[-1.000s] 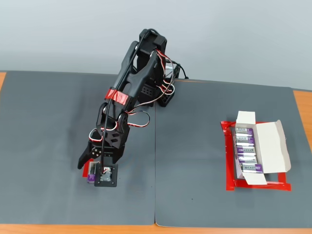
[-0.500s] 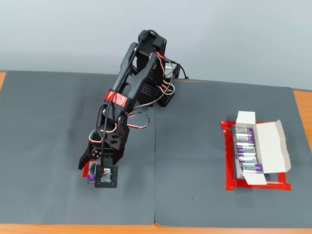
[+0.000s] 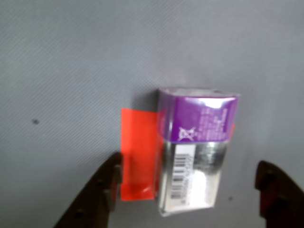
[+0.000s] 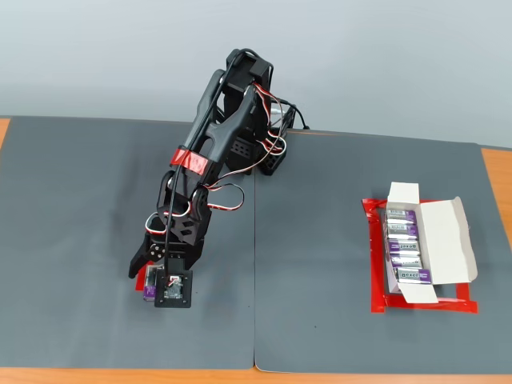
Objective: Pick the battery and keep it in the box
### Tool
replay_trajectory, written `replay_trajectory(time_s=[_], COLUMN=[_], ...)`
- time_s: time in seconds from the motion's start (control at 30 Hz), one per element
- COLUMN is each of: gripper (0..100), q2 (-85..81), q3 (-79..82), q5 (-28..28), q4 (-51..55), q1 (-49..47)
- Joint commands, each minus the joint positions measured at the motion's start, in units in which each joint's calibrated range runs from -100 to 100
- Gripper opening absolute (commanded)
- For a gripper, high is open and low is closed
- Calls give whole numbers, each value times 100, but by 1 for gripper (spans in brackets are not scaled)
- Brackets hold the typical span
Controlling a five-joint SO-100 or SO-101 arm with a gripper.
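In the wrist view, a silver battery [image 3: 192, 161] with a purple label end lies on the grey mat, partly over a flat red tape patch [image 3: 137, 156]. My gripper [image 3: 190, 167] is open, one dark finger [image 3: 102, 190] to the battery's left and the other to its right, neither touching it. In the fixed view the gripper [image 4: 150, 276] hangs low over the left mat, and the battery's purple end and part of its silver body show beneath it. The white box [image 4: 440, 244] sits open at the right with several purple-silver cells in a row inside.
A red tape rectangle [image 4: 376, 304] outlines the box's spot. The arm's base [image 4: 268, 152] stands at the back centre. Two grey mats meet at a seam [image 4: 254, 304], and the wooden table edge [image 4: 496, 172] shows at the right.
The arm has sunk very slightly toward the battery. The battery and the box have not moved.
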Motion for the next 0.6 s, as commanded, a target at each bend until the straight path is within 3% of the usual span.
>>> replay_trajectory(time_s=[0.0, 0.1, 0.33, 0.57], gripper=[32, 31, 14, 6], q2=[-23, -23, -23, -23], q3=[-247, -247, -238, -238], q5=[28, 33, 33, 33], q4=[-14, -14, -14, -14], q1=[74, 81, 81, 81])
